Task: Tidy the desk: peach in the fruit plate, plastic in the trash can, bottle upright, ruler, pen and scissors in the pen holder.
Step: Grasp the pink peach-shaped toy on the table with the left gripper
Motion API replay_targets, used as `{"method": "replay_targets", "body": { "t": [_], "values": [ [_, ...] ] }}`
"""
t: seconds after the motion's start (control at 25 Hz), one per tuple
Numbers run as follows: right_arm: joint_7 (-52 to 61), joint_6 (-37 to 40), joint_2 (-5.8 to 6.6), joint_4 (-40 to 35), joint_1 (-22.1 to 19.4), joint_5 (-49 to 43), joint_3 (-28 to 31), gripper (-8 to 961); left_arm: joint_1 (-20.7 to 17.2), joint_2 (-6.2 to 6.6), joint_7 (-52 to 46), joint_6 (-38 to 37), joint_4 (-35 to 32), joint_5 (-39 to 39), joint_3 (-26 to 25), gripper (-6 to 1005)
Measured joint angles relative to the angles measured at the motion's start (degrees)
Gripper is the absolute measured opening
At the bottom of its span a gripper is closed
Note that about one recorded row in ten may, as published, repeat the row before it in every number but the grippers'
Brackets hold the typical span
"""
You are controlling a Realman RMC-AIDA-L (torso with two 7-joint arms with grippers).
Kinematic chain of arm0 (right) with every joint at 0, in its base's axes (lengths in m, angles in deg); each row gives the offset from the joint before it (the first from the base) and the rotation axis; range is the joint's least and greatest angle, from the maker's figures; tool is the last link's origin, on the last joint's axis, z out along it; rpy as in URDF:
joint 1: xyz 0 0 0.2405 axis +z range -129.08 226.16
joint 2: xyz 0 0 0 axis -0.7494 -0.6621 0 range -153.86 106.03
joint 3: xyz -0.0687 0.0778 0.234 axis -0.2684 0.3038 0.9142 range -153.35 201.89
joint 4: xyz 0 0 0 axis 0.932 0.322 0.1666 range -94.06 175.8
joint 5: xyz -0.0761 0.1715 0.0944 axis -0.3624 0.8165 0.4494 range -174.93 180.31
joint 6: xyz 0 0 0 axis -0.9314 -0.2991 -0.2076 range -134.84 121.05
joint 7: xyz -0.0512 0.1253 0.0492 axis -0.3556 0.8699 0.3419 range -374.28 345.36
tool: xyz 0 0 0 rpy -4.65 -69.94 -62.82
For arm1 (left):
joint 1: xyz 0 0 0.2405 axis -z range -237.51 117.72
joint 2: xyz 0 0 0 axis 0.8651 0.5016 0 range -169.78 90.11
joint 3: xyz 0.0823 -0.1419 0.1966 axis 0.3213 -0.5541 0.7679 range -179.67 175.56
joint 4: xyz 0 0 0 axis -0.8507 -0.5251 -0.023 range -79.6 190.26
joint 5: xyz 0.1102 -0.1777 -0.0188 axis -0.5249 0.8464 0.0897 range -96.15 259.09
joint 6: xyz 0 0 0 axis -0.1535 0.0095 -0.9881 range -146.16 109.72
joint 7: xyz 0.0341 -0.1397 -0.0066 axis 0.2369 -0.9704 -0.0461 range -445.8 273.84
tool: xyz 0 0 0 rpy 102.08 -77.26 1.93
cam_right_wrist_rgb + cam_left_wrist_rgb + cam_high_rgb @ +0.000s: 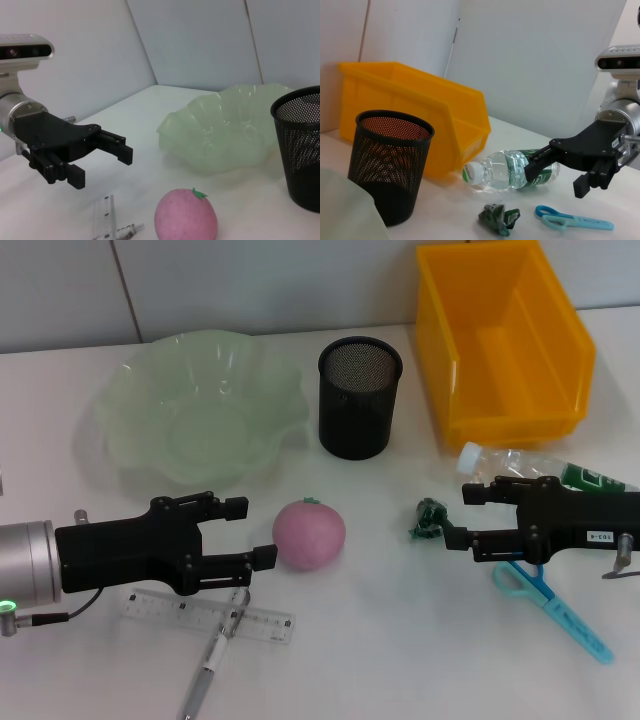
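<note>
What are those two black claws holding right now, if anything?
Nothing. The left gripper is open beside the peach, not touching it; the right gripper is open near the plastic scrap.

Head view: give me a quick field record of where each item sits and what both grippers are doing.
peach: on desk, before fruit plate
plastic: on desk
bottle: lying down
ruler: on desk, pen across it
scissors: on desk
pen holder: upright
trash can: rear right
left gripper: open beside peach
right gripper: open by plastic

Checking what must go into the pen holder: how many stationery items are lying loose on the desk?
3: the ruler in front of the left gripper, the pen lying across it, and the scissors beneath the right gripper.
</note>
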Motion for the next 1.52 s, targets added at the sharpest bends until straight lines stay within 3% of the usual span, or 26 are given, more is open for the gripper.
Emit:
{"method": "replay_targets", "body": {
  "t": [1.0,1.4,1.44,1.52],
  "values": [
    [-0.22,0.03,0.13,0.01,0.02,0.02,0.0,810,0.63,-0.41,0.28,0.0,-0.01,0.0,-0.01,783],
    [-0.43,0.0,0.13,0.01,0.13,-0.01,0.0,805,3.03,-1.88,1.82,2.86,-0.89,-2.38,-0.46,772],
    [-0.46,0.0,0.14,0.0,0.13,-0.09,-0.02,804,4.52,-2.97,2.78,5.2,-1.11,-4.59,-0.51,771],
    [-0.47,0.0,0.13,0.0,0.12,-0.41,-0.06,803,5.18,-3.38,3.02,6.35,-1.21,-5.78,-0.34,768]
  ]
}}
